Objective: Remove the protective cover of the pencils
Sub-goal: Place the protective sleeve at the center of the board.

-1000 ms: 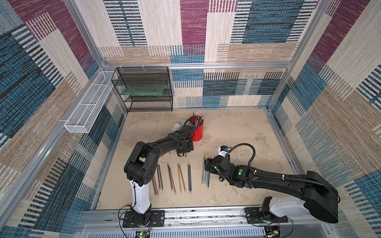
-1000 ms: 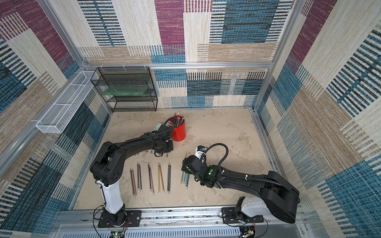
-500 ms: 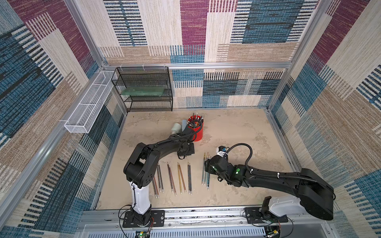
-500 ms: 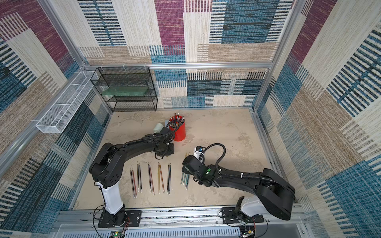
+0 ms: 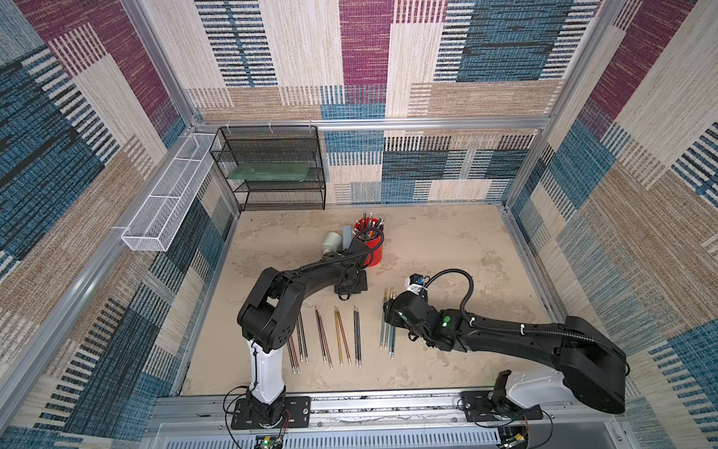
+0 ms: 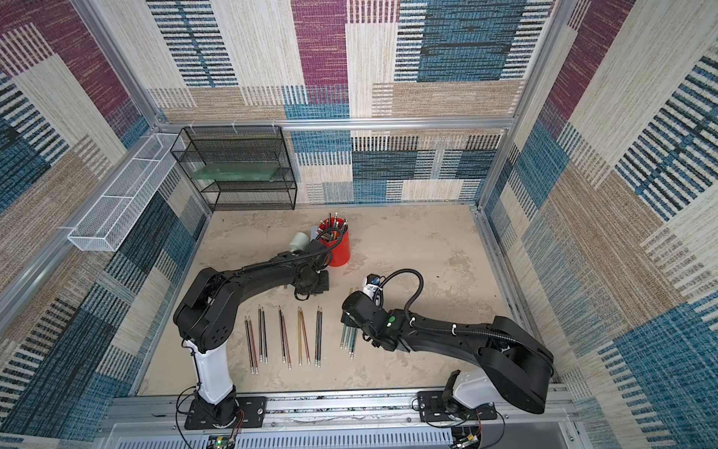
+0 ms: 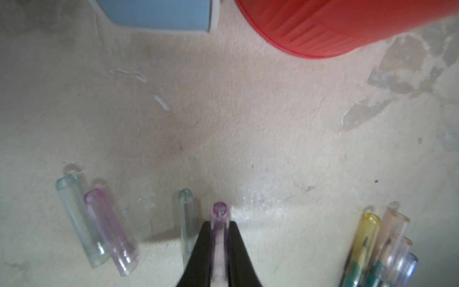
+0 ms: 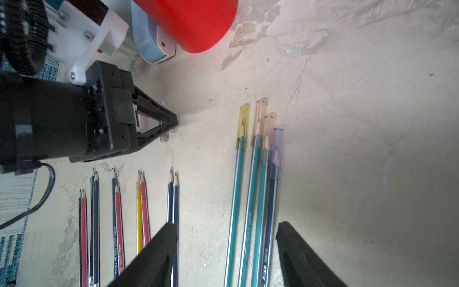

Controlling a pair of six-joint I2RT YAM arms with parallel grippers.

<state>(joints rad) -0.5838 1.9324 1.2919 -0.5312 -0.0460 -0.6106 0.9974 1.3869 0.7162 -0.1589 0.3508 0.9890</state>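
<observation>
Four capped pencils [image 8: 262, 188], teal and blue, tips under tinted clear sleeves, lying flat on the tabletop [image 8: 347, 124], lower centre of the right wrist view. Lower left: bare pencils [image 8: 118, 211], paired. Over the capped ones, right pincer [image 8: 226, 225] spread wide; left pincer [image 7: 219, 228] pinching purple cap [image 7: 219, 212].

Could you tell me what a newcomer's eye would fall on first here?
Probably the red cup of pencils toward the back of the table, then the uncapped pencils lying in neat pairs nearer its front edge. The left gripper is shut on a clear purple cap, while the right gripper stands open over four capped pencils.
</observation>
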